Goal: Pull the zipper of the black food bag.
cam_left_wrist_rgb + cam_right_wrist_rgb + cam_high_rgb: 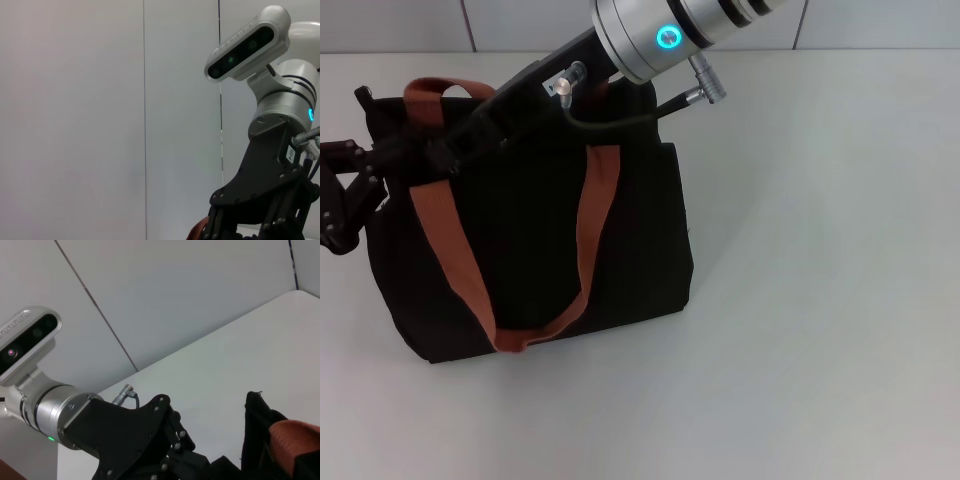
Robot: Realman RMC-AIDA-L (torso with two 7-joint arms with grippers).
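Pale tabletop (pixel 820 300) under a grey panelled wall; the bag (pixel 535 255) stands on it left of centre, soft black cloth that will sag and drag unless one pincer pins an end while the other draws the small tab straight along the top seam. Head view shows my right pincer (pixel 445 150) reaching across that seam and my left pincer (pixel 345 195) at the bag's left end, but hides the zipper, and I cannot tell either grip. Wrist views show only each other's arm, wall, and an orange strap (pixel 295 437), plus tabletop and black bag cloth in the right one.
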